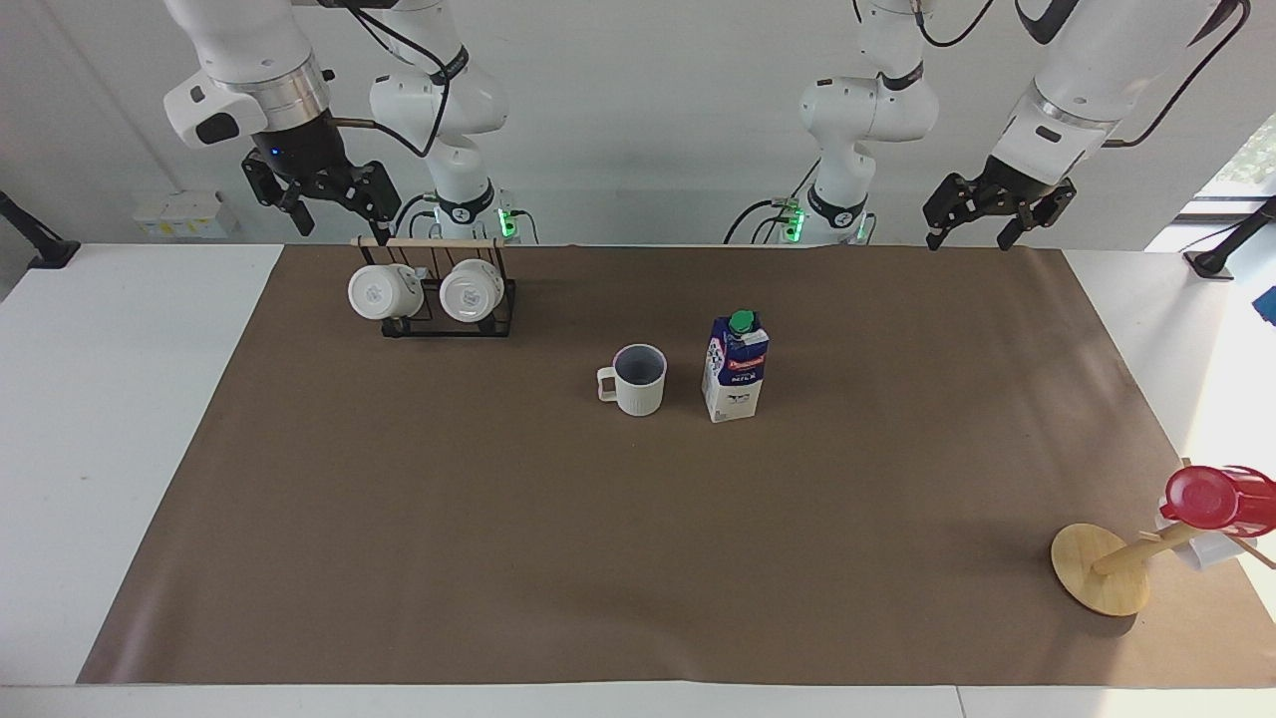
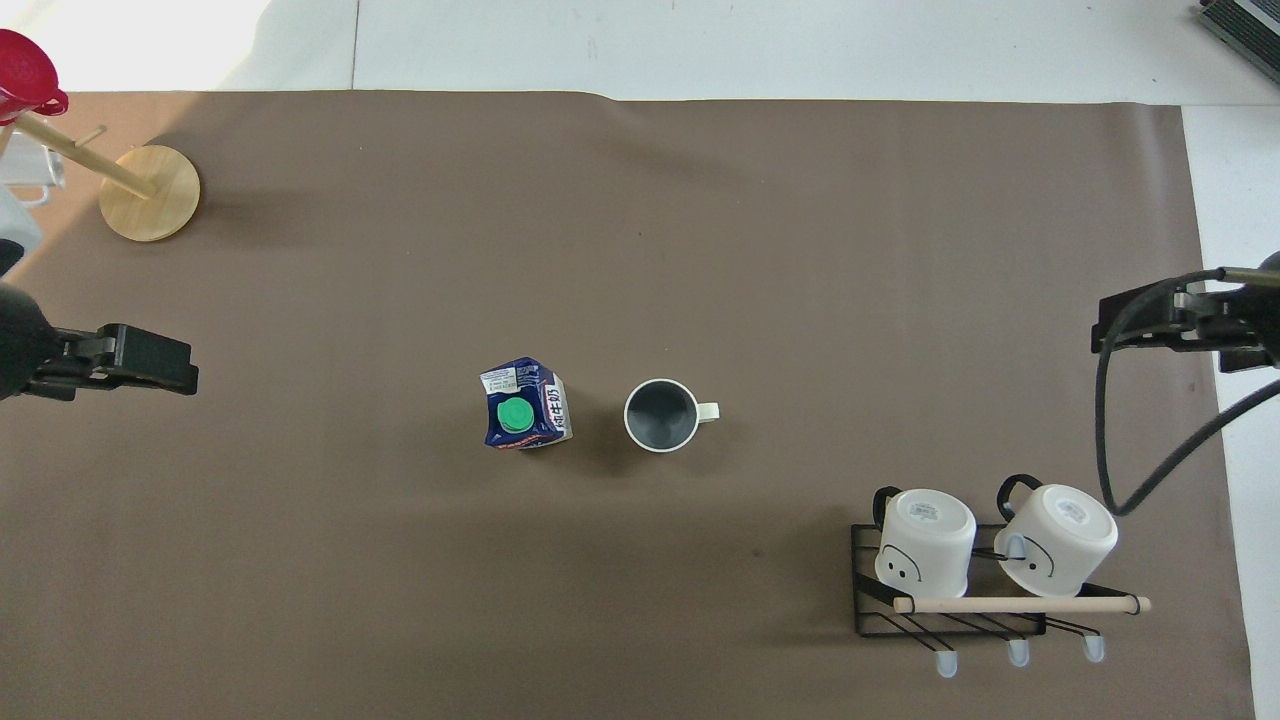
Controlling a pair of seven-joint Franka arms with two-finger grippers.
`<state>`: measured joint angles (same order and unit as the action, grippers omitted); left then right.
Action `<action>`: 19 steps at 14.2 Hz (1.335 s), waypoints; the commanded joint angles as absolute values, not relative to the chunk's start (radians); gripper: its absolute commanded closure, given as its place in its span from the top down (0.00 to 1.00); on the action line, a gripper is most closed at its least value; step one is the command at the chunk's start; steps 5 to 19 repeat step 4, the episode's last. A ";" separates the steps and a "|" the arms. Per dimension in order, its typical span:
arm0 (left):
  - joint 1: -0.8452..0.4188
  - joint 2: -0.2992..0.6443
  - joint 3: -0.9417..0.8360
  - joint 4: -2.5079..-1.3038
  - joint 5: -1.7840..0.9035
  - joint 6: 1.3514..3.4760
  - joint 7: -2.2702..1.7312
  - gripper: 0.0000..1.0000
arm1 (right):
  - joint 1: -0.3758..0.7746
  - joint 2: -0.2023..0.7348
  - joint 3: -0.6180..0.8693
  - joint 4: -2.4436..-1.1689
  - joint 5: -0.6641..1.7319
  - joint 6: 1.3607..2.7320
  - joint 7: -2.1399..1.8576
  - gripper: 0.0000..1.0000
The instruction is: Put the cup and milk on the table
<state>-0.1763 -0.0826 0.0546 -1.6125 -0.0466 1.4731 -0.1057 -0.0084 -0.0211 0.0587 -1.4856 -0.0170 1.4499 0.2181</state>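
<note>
Facing view: cup (image 1: 638, 380), milk (image 1: 736, 368) well apart from fingers (image 1: 935, 239)

Set your dial on the cup (image 2: 661, 415), twelve pointing away from the robots. The cup stands mid-worktop (image 2: 640, 220) with the milk (image 2: 525, 418) just beside it at nine, both upright and apart. At four, nearer the robots, you find the rack (image 2: 960, 600) with two mugs (image 2: 925, 540) hung on it. At ten, well apart, the peg stand (image 2: 150, 180) carries the red cup (image 2: 22, 75). The left hand (image 2: 155, 358) hangs at nine, the right hand (image 2: 1150, 320) at three.
</note>
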 commanded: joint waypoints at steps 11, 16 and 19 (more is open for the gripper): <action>-0.156 -0.091 0.046 -1.605 -0.058 1.459 -0.092 1.00 | -0.026 -0.025 0.066 -1.474 -0.002 1.424 0.181 1.00; -0.156 -0.091 0.046 -1.605 -0.058 1.459 -0.092 1.00 | -0.026 -0.025 0.066 -1.474 -0.002 1.424 0.181 1.00; -0.156 -0.091 0.046 -1.605 -0.058 1.459 -0.092 1.00 | -0.026 -0.025 0.066 -1.474 -0.002 1.424 0.181 1.00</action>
